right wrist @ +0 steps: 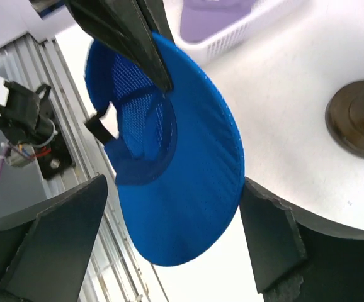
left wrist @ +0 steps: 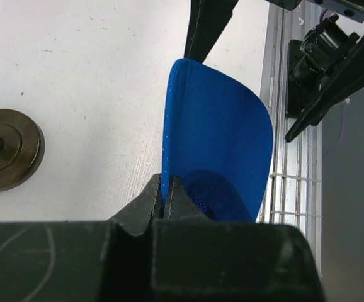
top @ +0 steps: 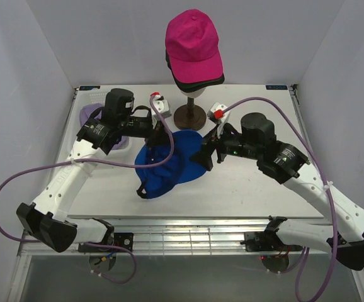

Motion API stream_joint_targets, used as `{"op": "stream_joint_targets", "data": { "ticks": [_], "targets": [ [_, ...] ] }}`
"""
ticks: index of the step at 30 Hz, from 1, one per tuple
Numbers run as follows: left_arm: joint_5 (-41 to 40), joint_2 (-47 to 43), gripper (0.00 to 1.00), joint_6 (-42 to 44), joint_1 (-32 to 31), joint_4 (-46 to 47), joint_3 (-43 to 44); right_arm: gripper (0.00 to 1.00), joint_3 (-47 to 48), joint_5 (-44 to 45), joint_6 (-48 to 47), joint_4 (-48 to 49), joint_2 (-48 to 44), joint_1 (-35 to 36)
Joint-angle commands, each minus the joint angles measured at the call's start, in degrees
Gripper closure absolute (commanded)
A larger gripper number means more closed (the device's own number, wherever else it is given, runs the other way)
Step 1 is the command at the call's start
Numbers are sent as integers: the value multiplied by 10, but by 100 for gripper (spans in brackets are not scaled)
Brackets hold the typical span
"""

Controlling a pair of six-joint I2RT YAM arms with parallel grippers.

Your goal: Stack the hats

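A bright blue hat [top: 169,165] hangs upside down over the middle of the table. My left gripper [top: 164,133] is shut on its back rim; in the left wrist view the jaws [left wrist: 167,192] pinch the blue hat's fabric [left wrist: 216,145]. My right gripper [top: 204,154] is open, and its fingers stand either side of the blue hat's brim [right wrist: 176,170] without pinching it. A magenta hat [top: 193,44] sits on top of darker hats on the mannequin head. A lavender hat [top: 91,113] lies in the basket at the left.
The mannequin's brown round stand base [top: 190,116] stands just behind the blue hat, and it also shows in the left wrist view [left wrist: 9,148] and the right wrist view [right wrist: 358,119]. The white basket [right wrist: 232,28] is at the table's left. A metal rail [top: 188,236] runs along the near edge.
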Motion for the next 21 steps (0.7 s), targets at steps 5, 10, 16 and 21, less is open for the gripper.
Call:
{"op": "stream_joint_targets", "data": {
  "ticks": [5,10,16,21],
  "targets": [
    [9,-22,100,-36,3,20,4,32,-30,-59,16,108,5,-16],
    [25,-26,100,-28,5,16,-2,48,-33,-74,22,118,12,-29],
    [57,-30,100,-32,7,11,9,52,-42,-125,16,118,29,-54],
    [53,-35,100,-32,11,12,14,88,-57,-140,20,119,25,-71]
  ]
}}
